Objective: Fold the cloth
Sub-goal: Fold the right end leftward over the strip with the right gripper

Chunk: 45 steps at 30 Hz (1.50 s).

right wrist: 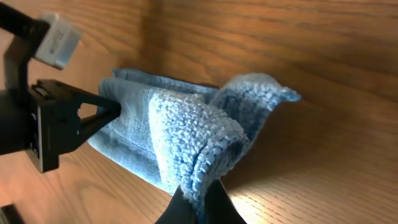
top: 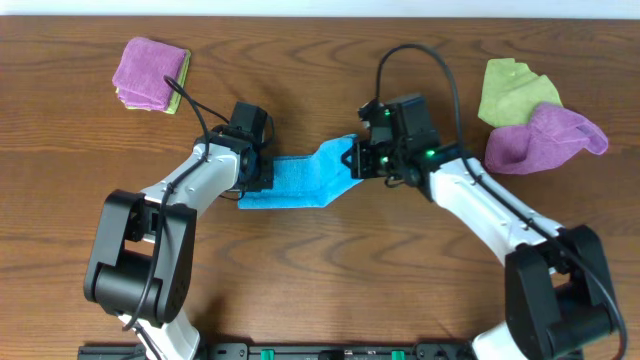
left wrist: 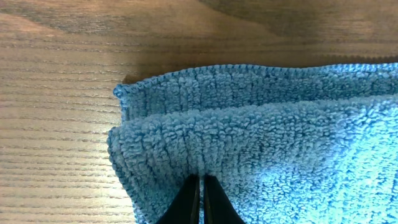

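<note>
Bare table [top: 330, 275] open along front edge, purple pile [top: 150, 72] far left, yellow-green cloth [top: 508, 90] and purple cloth [top: 548, 138] crowding far right

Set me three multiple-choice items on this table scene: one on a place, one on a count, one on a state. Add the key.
1. Where is the blue cloth?
A. Between the left hand and the right hand
B. In the top left corner
C. Beneath the right arm's base

2. How many purple cloths are on the table?
A. One
B. Two
C. Four

3. The right hand is
A. open, above the cloth
B. shut on a lifted fold of the blue cloth
C. shut on nothing

Key:
1 A, it stretches from one hand to the other.
2 B, one lies at top left and another at the right.
3 B, the right wrist view shows the fold pinched.
</note>
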Each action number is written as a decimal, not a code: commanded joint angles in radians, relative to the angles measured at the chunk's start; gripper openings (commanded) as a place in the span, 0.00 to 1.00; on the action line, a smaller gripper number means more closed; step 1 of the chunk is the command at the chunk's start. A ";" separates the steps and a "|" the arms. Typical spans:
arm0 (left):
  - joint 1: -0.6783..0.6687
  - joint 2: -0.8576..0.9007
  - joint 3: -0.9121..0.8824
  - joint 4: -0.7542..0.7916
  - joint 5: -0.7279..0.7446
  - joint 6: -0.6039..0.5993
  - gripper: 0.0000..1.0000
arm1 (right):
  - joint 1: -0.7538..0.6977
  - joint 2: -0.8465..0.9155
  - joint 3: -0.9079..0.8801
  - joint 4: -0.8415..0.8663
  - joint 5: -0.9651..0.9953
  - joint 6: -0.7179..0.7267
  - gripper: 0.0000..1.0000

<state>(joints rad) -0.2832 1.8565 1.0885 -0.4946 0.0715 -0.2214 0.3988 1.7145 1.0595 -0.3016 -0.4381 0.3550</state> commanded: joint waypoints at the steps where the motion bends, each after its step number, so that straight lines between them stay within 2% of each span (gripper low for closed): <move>1: 0.002 -0.013 -0.013 0.002 0.026 -0.029 0.06 | 0.068 -0.011 0.014 -0.012 0.140 0.004 0.02; 5: 0.001 -0.013 -0.013 -0.001 0.067 -0.051 0.06 | 0.114 -0.011 0.014 -0.041 0.289 0.036 0.01; 13: -0.008 -0.013 -0.013 0.007 0.162 -0.091 0.06 | 0.110 -0.011 0.063 -0.182 0.524 0.060 0.02; 24: -0.111 -0.013 -0.013 0.039 0.187 -0.132 0.06 | 0.113 -0.011 0.142 -0.266 0.713 0.060 0.02; 39: -0.106 -0.058 0.049 0.046 0.179 -0.134 0.06 | 0.113 -0.011 0.143 -0.305 0.753 0.048 0.01; 45: -0.045 -0.241 0.067 -0.002 0.005 -0.125 0.05 | 0.120 -0.011 0.149 -0.305 0.764 0.048 0.01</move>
<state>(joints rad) -0.3698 1.7206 1.1137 -0.4770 0.1890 -0.3439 0.5102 1.7145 1.1805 -0.6064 0.2981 0.4019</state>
